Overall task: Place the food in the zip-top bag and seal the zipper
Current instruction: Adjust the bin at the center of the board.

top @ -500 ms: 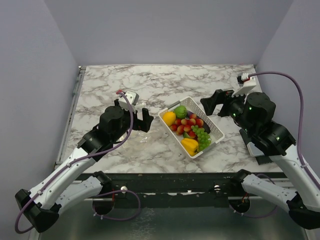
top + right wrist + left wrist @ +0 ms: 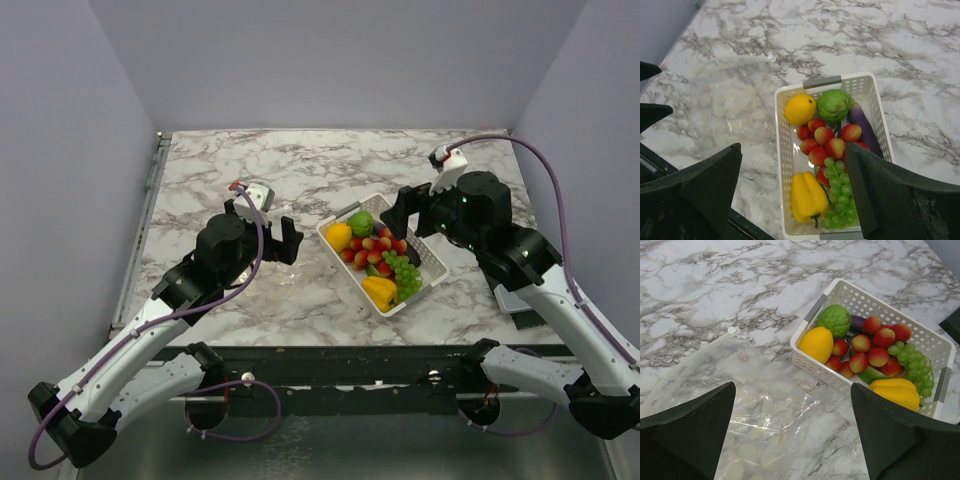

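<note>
Wide-open and empty, the left pincer (image 2: 790, 435) hovers over the clear bag (image 2: 755, 405), which lies flat on the marble table (image 2: 300, 170) just beside the white basket (image 2: 812, 367). The right pincer (image 2: 795, 195), equally wide, hangs above the basket holding the food (image 2: 860, 362).

Food (image 2: 860, 347) in basket (image 2: 820, 371); bag (image 2: 755, 405) left of basket.

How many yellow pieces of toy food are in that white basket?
2. A round yellow fruit sits at one end of the basket beside the green piece; a yellow pepper lies at the other end beside the grapes. More may hide underneath.
</note>
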Motion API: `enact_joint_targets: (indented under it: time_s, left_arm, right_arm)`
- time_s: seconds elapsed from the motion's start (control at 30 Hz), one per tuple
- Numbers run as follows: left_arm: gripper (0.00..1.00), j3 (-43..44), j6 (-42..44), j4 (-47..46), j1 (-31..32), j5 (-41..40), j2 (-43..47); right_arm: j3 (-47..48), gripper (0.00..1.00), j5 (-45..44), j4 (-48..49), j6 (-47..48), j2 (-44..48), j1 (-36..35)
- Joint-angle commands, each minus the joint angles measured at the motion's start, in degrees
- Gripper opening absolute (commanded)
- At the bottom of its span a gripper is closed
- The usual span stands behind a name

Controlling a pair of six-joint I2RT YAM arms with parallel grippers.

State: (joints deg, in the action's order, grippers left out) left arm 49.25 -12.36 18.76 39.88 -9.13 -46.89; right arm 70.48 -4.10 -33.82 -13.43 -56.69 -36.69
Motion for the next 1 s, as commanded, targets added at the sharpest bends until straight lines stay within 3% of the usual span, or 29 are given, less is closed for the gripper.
enact_joint_targets:
  time_s: [0.0,0.27,0.6,0.97]
  left_arm:
    - [0.99,-0.7,0.7,0.8,0.3,-1.6,1.0]
    - [0.99,-0.8,0.9,1.0,0.3,-1.9,1.6]
    - [0.99,-1.2,1.1,1.3,0.3,-3.0,2.2]
    - [0.99,-1.2,1.2,1.3,0.2,-3.2,2.5]
  right_arm:
    - [1.8,0.88,5.5,-3.2,1.1,-3.2,-0.3]
    - [1.9,0.82,6.1,-4.4,0.4,-8.5,-2.1]
    - [1.8,0.78,-3.7,-6.4,-0.2,-16.5,-10.2]
    - [-1.1,0.64,-5.1,-6.1,-2.1,-22.8,-13.0]
